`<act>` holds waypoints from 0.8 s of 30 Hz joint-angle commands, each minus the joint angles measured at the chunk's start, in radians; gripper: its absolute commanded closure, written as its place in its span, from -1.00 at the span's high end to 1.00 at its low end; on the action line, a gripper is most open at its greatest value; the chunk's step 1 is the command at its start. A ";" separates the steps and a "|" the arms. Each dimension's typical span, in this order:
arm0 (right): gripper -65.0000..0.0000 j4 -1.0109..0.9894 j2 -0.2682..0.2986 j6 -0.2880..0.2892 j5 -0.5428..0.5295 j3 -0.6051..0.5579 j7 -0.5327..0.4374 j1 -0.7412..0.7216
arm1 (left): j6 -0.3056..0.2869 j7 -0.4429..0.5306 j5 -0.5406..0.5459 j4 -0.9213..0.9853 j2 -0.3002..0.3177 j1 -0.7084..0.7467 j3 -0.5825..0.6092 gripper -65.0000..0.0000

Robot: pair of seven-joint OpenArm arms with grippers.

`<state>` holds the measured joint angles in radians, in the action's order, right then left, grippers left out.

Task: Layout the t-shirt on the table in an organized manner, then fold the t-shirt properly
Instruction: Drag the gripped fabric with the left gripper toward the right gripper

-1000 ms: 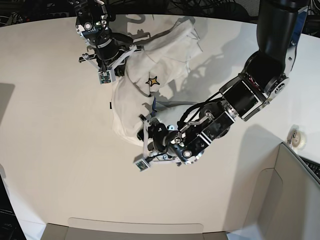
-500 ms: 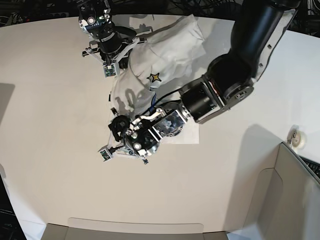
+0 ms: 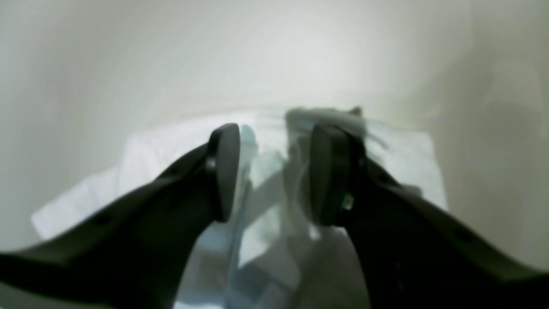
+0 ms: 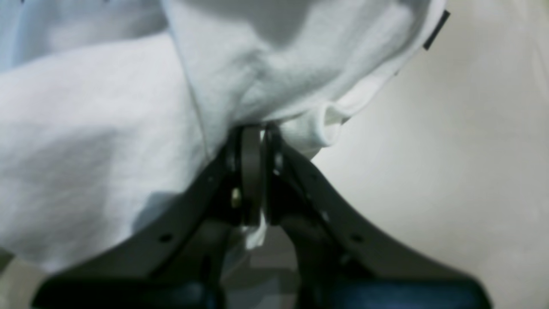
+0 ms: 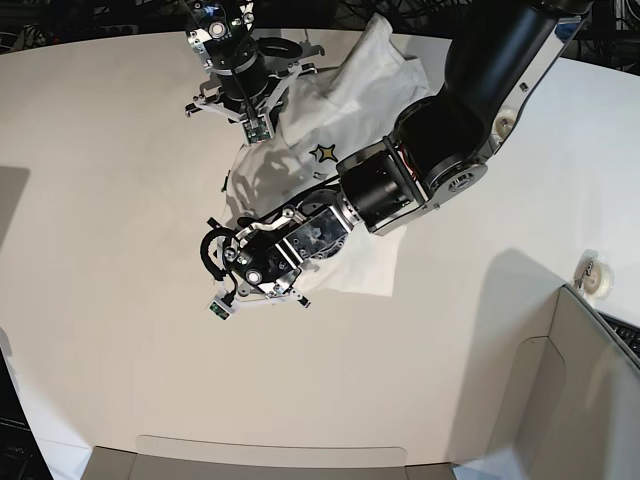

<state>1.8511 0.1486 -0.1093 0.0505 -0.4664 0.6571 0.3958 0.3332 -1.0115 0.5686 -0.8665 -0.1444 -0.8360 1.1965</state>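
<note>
From my station, the white t-shirt (image 5: 330, 110) lies crumpled on the far middle of the white bench (image 5: 100, 300), between my two arms. My right gripper (image 4: 256, 128) has its fingers clenched on a fold of the shirt near the hem, with the small black tag (image 4: 435, 30) just beside; I cannot read it. My left gripper (image 3: 274, 171) hangs over the shirt's near edge, fingers released and parted. Of the print only a yellow star (image 5: 322, 153) shows; no lettering is readable.
</note>
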 commanded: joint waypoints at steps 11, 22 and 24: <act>-1.00 -0.057 -0.020 0.006 -0.010 -0.001 0.026 -0.048 | 0.131 -0.014 0.000 -0.188 -0.013 0.080 -0.327 -0.18; -1.00 -0.106 -0.056 0.006 0.131 -0.050 0.030 -0.048 | 0.241 0.046 -0.003 -0.250 -0.013 0.156 -0.390 -0.18; -1.00 -0.115 -0.059 0.006 0.194 -0.088 0.031 -0.048 | 0.275 0.052 -0.003 -0.231 -0.013 0.156 -0.367 -0.18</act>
<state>1.7432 0.0933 -0.1307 0.2867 -0.5491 0.6247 0.3347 0.5915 -0.9638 0.5610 -1.0866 -0.1455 -0.6506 0.8322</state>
